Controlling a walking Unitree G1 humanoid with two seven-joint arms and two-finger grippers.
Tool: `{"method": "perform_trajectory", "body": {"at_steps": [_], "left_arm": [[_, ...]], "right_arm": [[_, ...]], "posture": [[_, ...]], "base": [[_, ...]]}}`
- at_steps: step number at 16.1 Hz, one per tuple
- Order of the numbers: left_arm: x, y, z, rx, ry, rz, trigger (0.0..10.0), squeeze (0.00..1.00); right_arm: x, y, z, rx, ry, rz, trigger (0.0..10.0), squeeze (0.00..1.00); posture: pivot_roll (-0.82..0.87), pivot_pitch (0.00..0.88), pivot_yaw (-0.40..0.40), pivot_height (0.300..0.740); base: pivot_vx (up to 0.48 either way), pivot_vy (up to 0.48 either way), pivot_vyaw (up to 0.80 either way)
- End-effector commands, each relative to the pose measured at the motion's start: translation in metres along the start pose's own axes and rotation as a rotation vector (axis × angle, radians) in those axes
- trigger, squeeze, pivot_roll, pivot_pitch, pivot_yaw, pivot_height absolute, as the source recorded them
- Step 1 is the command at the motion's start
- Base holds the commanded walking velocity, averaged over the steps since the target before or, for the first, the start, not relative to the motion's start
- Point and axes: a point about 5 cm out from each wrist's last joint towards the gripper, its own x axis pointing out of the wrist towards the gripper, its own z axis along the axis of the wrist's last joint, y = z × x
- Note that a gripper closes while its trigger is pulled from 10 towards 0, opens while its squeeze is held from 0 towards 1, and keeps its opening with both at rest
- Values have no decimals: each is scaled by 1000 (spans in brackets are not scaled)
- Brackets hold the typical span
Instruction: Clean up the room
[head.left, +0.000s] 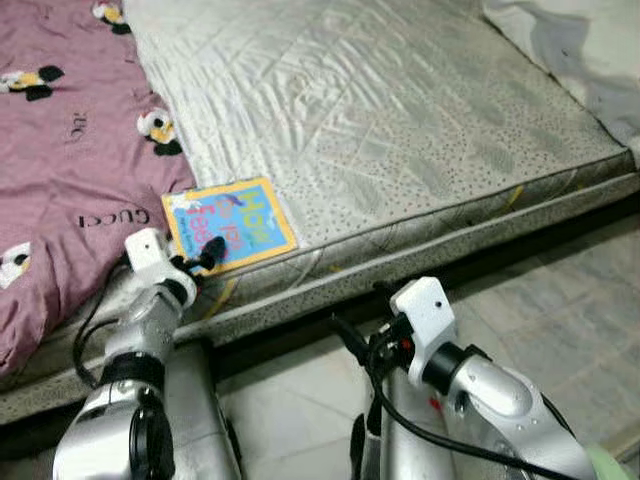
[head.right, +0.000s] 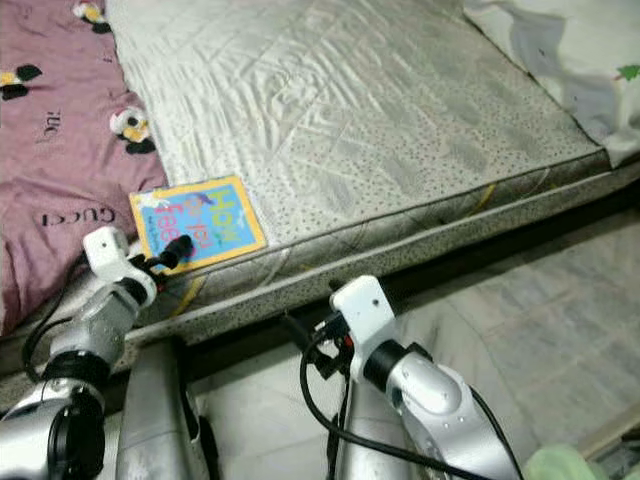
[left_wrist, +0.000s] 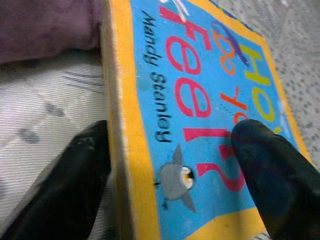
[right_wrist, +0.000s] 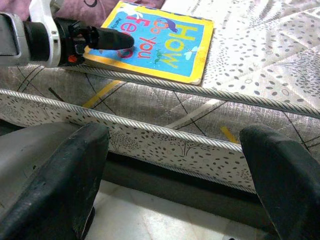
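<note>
**Book grasp at mattress edge: slip risk**

Left gripper (head.left: 205, 252) at the near corner of the book (head.left: 232, 225), fingers parted and straddling its spine edge: one finger (left_wrist: 272, 175) over the blue cover, the other (left_wrist: 70, 185) beside the spine, low against the mattress (head.left: 400, 130). Not clamped yet, going by the wrist view; gap visible on both sides of the edge.

Book flat on the mattress, just ahead of the left gripper, close to the piped front edge, far corner touching the pink blanket (head.left: 70, 170).

Right gripper (right_wrist: 175, 185) spread wide and empty, low in front of the bed side, well short of the book, aimed at the mattress wall.

Likely failure modes:
- Pinch on one corner only: heavy board book could pivot or droop once lifted, then slide out.
- Lower finger could dig into soft quilting instead of getting under the cover; closing then pushes the book away from the blanket.
- Glossy cover, rounded fingertips: poor friction.
- Nudge toward the edge could drop it to the tiled floor (head.left: 560, 300).
</note>
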Motion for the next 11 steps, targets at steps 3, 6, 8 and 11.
{"method": "perform_trajectory", "body": {"at_steps": [3, 6, 8, 11], "left_arm": [[4, -7, -9, 4, 47, -30, 0, 0], [5, -9, -3, -11, 10, -54, 0, 0], [6, -9, 2, -14, -5, -54, 0, 0], [8, -9, 8, -1, -22, -58, 0, 0]], "right_arm": [[-1, -3, -1, 0, 4, -29, 10000, 0], [2, -4, -1, 0, 0, -31, 10000, 0], [5, -5, 0, -2, -11, -36, 10000, 0], [14, -6, 2, -3, -25, -39, 10000, 0]], "posture": [[-261, 163, -47, 515], [-254, 150, -43, 515], [-243, 136, -39, 515], [-225, 116, -29, 515]], "base": [[0, 0, 0], [0, 0, 0], [0, 0, 0], [0, 0, 0]]}}
